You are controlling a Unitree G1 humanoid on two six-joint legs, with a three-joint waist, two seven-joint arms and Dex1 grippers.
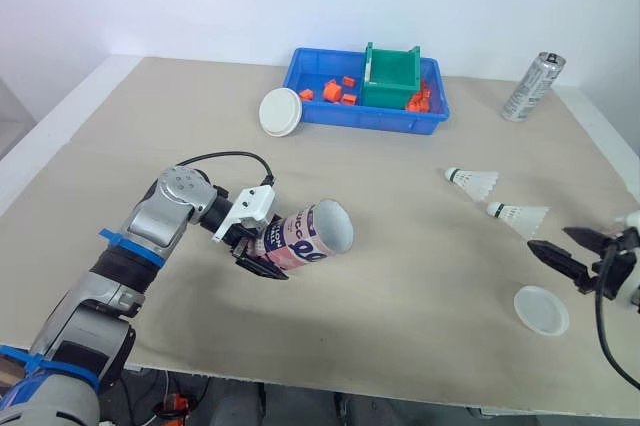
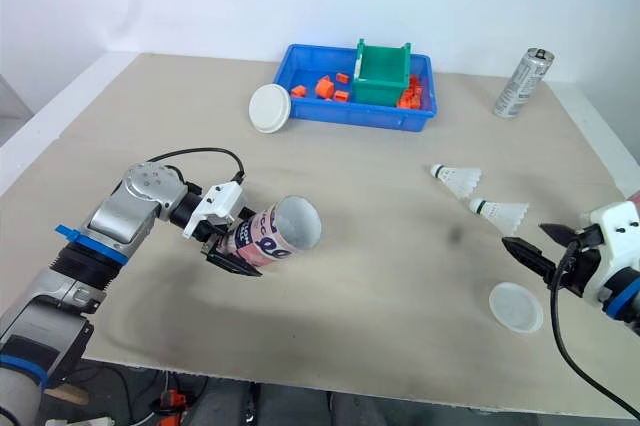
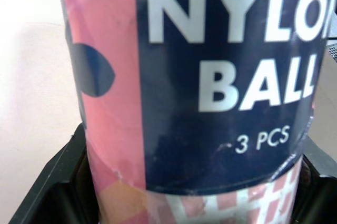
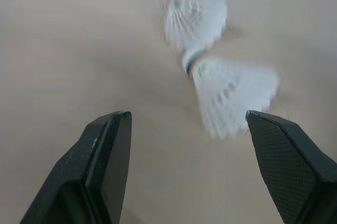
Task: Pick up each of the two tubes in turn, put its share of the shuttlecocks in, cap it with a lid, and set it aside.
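My left gripper (image 1: 255,249) is shut on a pink and navy tube (image 1: 306,237), held above the table's middle left, tilted on its side with its open mouth to the right. Its label "NYLON BALL 3 PCS" (image 3: 231,77) shows in the left wrist view. Two white shuttlecocks (image 1: 473,182) (image 1: 520,216) lie on the table at the right. My right gripper (image 1: 572,250) hangs open just right of them; in its wrist view both shuttlecocks (image 4: 196,16) (image 4: 231,95) lie ahead of the fingers. A white lid (image 1: 541,310) lies near the front right edge, another lid (image 1: 281,111) leans by the blue bin.
A blue bin (image 1: 330,116) with orange parts and a green box (image 1: 392,76) stands at the back centre. A silver can (image 1: 532,87) stands at the back right. The table's front edge runs just below the right lid.
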